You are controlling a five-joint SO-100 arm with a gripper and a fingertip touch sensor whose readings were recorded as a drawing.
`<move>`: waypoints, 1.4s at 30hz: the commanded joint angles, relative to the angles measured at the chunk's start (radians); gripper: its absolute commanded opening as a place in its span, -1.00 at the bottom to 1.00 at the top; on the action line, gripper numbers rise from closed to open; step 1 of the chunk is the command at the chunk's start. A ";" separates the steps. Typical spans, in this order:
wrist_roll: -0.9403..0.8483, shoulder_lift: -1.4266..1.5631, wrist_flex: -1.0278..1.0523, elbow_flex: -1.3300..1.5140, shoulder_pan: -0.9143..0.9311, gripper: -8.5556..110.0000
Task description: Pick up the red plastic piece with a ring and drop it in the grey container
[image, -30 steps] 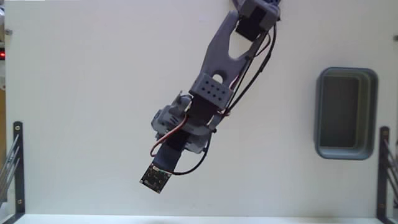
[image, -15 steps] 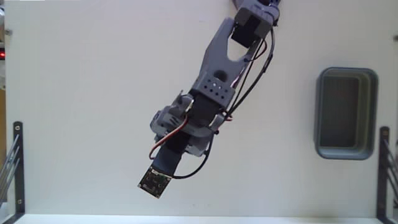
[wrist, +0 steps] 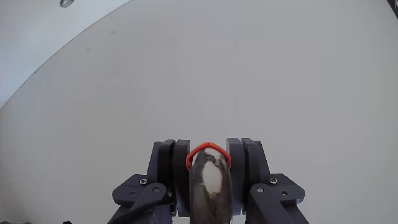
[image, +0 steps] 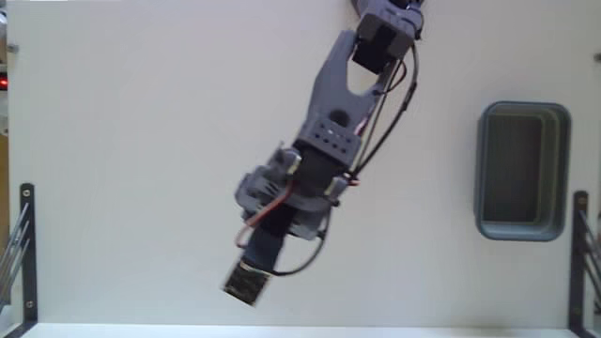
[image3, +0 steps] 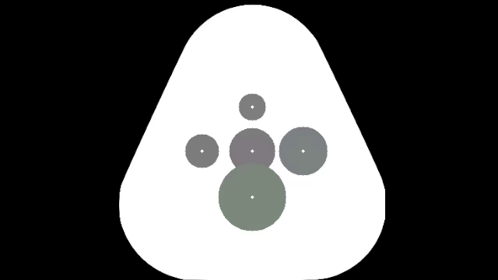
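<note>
In the wrist view the red plastic piece with a ring (wrist: 208, 151) sits between my two dark grey fingers, its ring end peeking over a dark rounded part. My gripper (wrist: 208, 155) is shut on it, above bare white table. In the fixed view my arm (image: 324, 141) reaches from the top centre down toward the lower left, ending in a small dark circuit board (image: 246, 280). The fingers and the red piece are hidden under the arm there. The grey container (image: 481, 169) stands at the right, well apart from the arm, and looks empty.
Black metal brackets stand at the lower left edge (image: 26, 246) and lower right edge (image: 578, 253) of the fixed view. The table's front edge (image: 300, 329) runs along the bottom. White table surface lies between arm and container.
The arm's lower end has swung slightly to the right and down, and it looks motion-blurred now. The container has not moved.
</note>
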 commanded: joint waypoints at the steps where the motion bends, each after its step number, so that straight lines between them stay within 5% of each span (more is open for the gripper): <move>1: 0.003 0.075 -0.001 0.004 -0.035 -0.49; 42: 0.003 0.351 -0.083 0.363 -0.759 -0.49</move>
